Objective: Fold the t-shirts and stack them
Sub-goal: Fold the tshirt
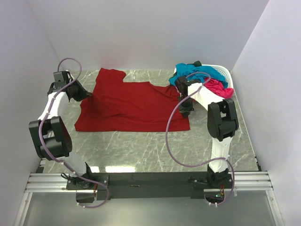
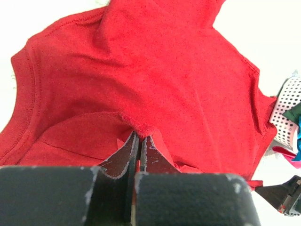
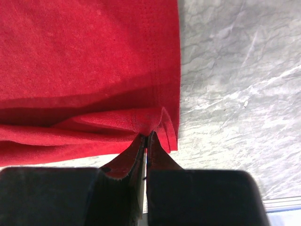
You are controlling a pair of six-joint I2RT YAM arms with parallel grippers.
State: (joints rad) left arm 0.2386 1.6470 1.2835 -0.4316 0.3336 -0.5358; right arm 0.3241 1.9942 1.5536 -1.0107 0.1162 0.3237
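While the dark red cloth t-shirt (image 1: 136, 101) lay rumpled on the grey marbled table (image 1: 141, 146), the left gripper (image 2: 140, 139) pinched a bunched fold and the right gripper (image 3: 146, 136) its stitched hem (both closed on cloth). A teal-blue t-shirt (image 1: 197, 73) and a hot pink t-shirt (image 1: 218, 88) sat heaped in the white latticed basket (image 1: 226, 73).

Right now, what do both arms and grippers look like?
Left arm and right arm: white links with bulky black joint housings, each trailed by a looping mauve cable. Left gripper and right gripper: black tapered fingers, edges scuffed pale, on a blocky black body. No markings legible.
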